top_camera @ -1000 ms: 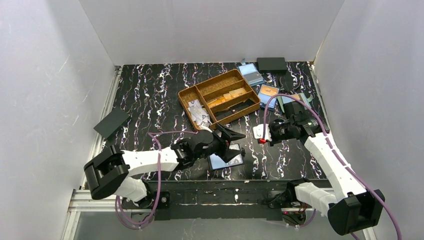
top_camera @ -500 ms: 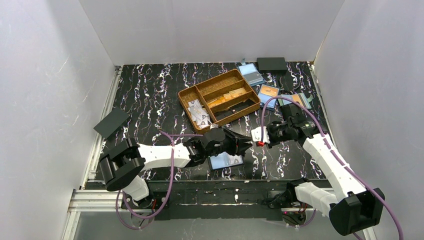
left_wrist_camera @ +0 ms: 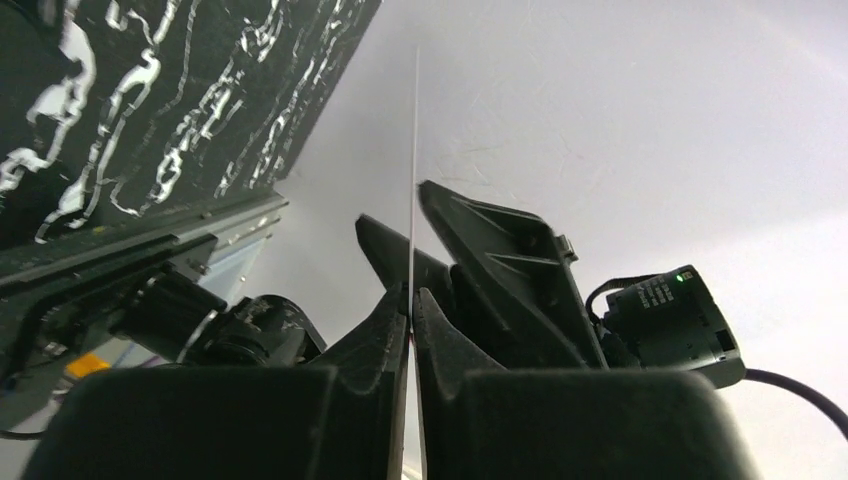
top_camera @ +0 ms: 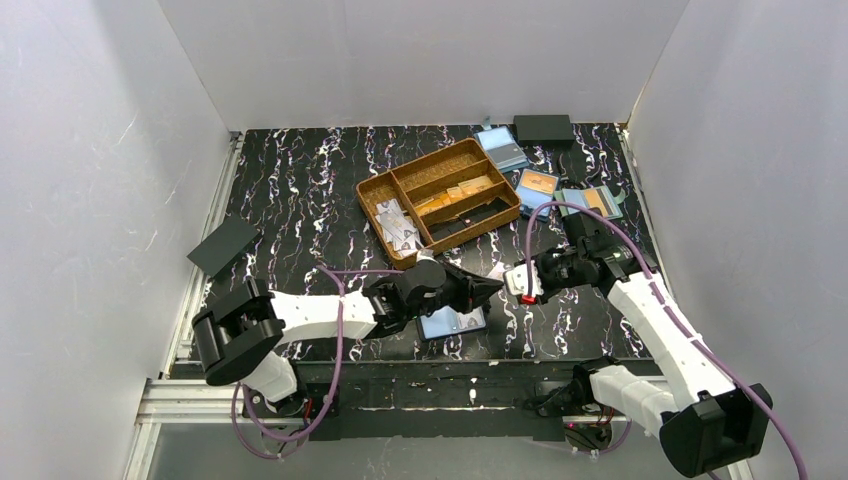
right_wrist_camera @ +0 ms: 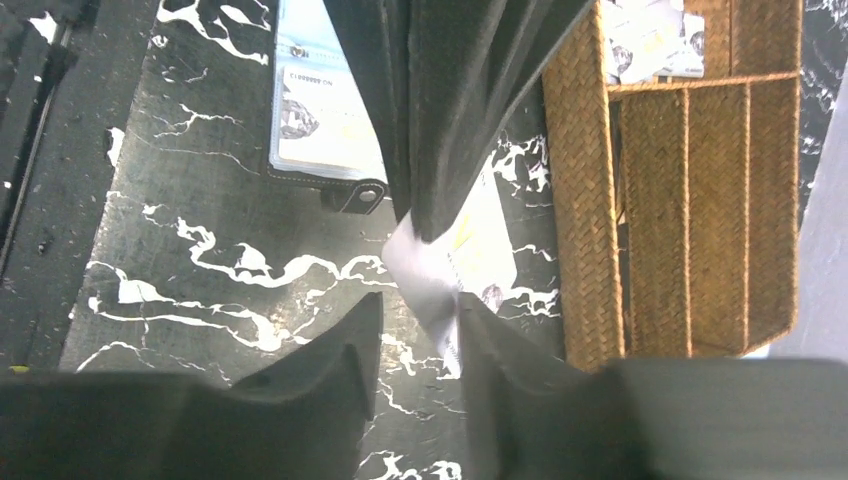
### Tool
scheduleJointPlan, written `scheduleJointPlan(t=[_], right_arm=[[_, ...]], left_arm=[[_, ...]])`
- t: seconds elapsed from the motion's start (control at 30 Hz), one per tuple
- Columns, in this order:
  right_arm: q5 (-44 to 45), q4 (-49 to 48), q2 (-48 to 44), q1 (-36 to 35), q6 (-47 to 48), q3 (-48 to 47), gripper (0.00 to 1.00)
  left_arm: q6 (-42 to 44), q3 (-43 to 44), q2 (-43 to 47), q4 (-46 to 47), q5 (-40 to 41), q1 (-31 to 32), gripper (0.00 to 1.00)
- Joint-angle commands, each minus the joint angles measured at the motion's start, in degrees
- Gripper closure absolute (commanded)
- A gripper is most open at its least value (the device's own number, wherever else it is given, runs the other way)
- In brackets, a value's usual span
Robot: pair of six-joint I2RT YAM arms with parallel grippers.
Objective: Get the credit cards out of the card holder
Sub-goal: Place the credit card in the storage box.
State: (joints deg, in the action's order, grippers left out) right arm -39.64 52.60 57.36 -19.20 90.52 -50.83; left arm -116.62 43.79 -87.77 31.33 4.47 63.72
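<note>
Credit card (left_wrist_camera: 413,150) stands edge-on at the centre of the left wrist view, a thin line with its long axis running straight up the frame. The left gripper (left_wrist_camera: 411,300) is clamped on its lower end. Its other end sits between the parted fingers of the right gripper (right_wrist_camera: 421,322). The holder (right_wrist_camera: 325,120) lies open on the table (right_wrist_camera: 200,260), at the upper left of the right wrist view.

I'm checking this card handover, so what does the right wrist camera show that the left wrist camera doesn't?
Right wrist only: the open card holder lying on the table, and the wicker tray. Left wrist only: the right arm's camera. Both: the credit card, the left gripper shut on it, and the right gripper open at its other end.
</note>
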Motion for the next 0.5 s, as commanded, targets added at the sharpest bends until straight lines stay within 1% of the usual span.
scheduleJointPlan(t=[0.0,0.07,0.13,0.2,0.3,0.37,0.43,0.47], right_arm=[[-4.97,2.58,-1.98,-0.31,-1.58,-1.36,0.42],[-6.45,2.62,-2.60,-0.31,-5.99,-2.30,0.21],[-9.14,2.10,-3.49,-0.31,-11.55,-2.90,0.08],[-11.94,-0.76,-4.70,-0.31,-18.06,-2.40,0.04],[-16.14,-6.28,-6.07,0.27,-29.35,-0.90,0.02],[-19.19,-8.58,-6.65,3.25,-33.07,0.58,0.02],[-20.25,-11.89,-6.95,6.23,-37.61,2.32,0.02],[-20.75,-13.75,-6.93,7.25,-40.02,3.62,0.02]], left_arm=[[6.40,-3.30,4.92,-1.36,4.60,0.00,1.00],[9.82,-4.92,6.94,-1.43,5.32,-0.10,1.00],[13.94,-7.15,9.15,-1.43,6.05,-0.42,1.00],[18.62,-9.58,11.58,-1.41,6.49,-0.99,1.00],[29.92,-13.48,15.92,-1.36,5.47,-2.71,1.00],[38.16,-15.58,19.49,-1.27,3.04,-4.78,1.00],[48.01,-17.45,23.88,-1.35,0.97,-6.64,1.00],[51.19,-18.51,26.20,-1.48,0.99,-7.50,1.00]])
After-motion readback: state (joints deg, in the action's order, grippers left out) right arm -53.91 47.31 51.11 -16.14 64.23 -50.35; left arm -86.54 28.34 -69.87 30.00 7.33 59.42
